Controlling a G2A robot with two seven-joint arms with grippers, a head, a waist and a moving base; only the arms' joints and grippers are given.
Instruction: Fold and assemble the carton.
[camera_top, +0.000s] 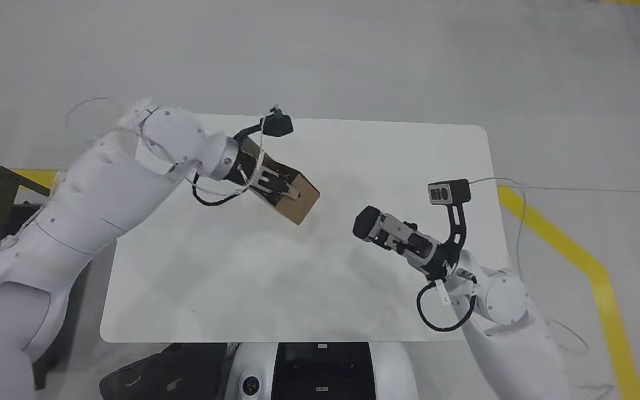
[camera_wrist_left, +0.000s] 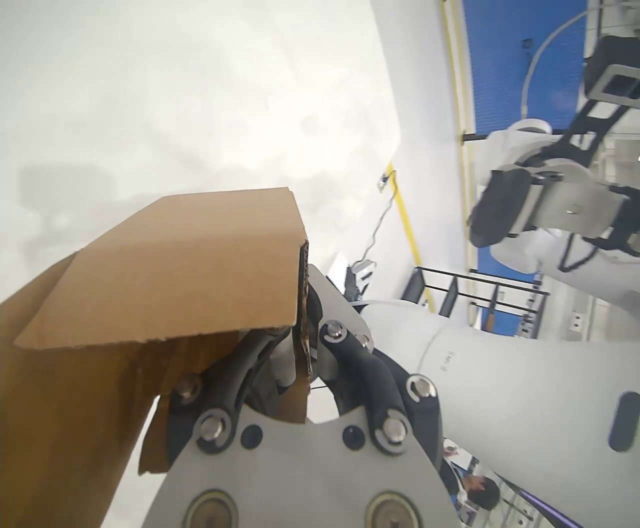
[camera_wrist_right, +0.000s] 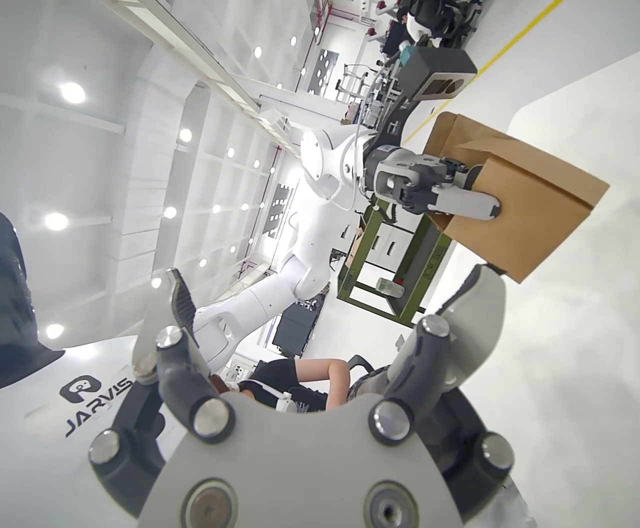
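A brown cardboard carton (camera_top: 292, 195), partly folded into a box shape, hangs tilted above the white table (camera_top: 300, 290) left of its middle. My left gripper (camera_top: 277, 187) is shut on one of its walls; the corrugated edge sits pinched between the fingers (camera_wrist_left: 320, 305) in the left wrist view, with a flap of the carton (camera_wrist_left: 175, 280) bent over in front. From the right wrist view the carton (camera_wrist_right: 530, 210) shows with the left gripper (camera_wrist_right: 480, 197) clamped on its side. My right gripper (camera_top: 366, 222) is open and holds nothing, hovering to the right of the carton; its fingers (camera_wrist_right: 480, 305) stand wide apart.
The table's right edge (camera_top: 497, 200) has yellow floor tape (camera_top: 560, 240) beyond it. A green metal cart (camera_wrist_right: 395, 270) and a seated person stand in the room behind, away from the table.
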